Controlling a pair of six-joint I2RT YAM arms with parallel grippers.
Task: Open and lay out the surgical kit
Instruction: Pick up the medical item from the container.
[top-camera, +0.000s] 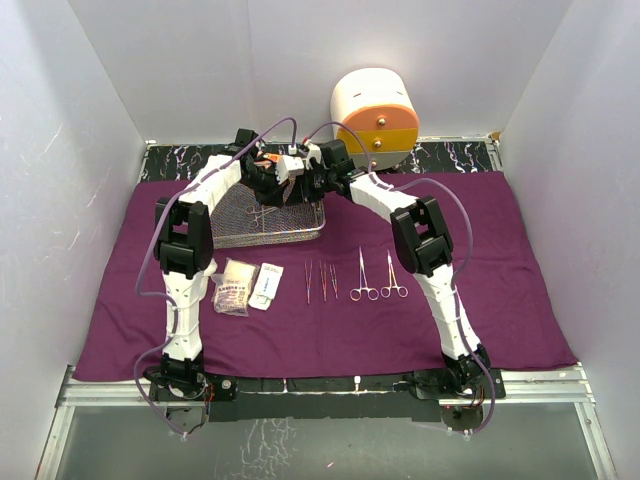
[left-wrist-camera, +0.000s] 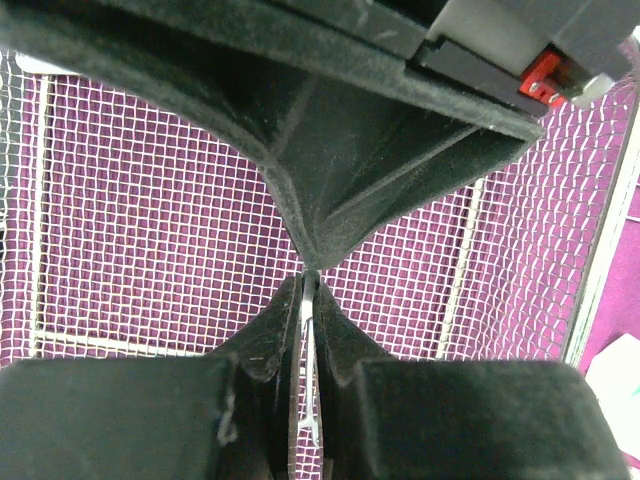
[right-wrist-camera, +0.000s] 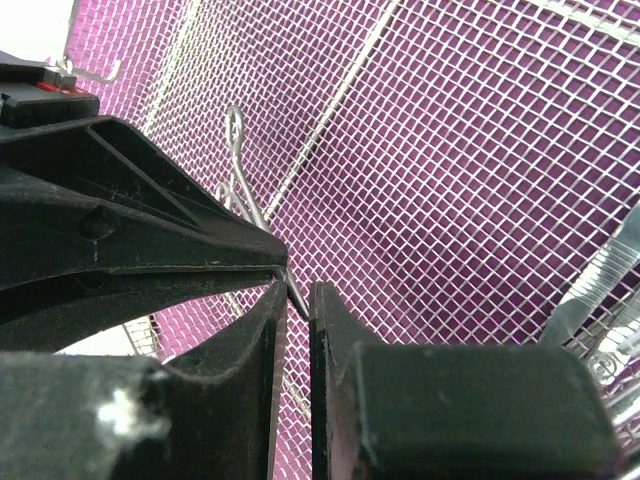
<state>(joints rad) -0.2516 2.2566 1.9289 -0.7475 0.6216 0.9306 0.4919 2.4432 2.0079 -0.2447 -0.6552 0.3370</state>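
Both arms meet above the silver wire-mesh tray (top-camera: 300, 232) on the purple cloth (top-camera: 520, 260). My left gripper (top-camera: 278, 180) (left-wrist-camera: 309, 280) is shut on a thin metal instrument (left-wrist-camera: 308, 330) that stands edge-on between its fingers. My right gripper (top-camera: 295, 178) (right-wrist-camera: 299, 292) faces it tip to tip. Its jaws are nearly together, and the instrument's tip (right-wrist-camera: 296, 297) bridges the narrow gap between them. A ring-handled forceps (right-wrist-camera: 234, 150) shows over the mesh (right-wrist-camera: 480, 150) beyond the left gripper's finger.
On the cloth in front of the tray lie two flat packets (top-camera: 248, 287), three tweezers (top-camera: 321, 280) and two forceps (top-camera: 378, 278) in a row. A white-and-orange cabinet (top-camera: 375, 110) stands behind the tray. White walls close in the sides.
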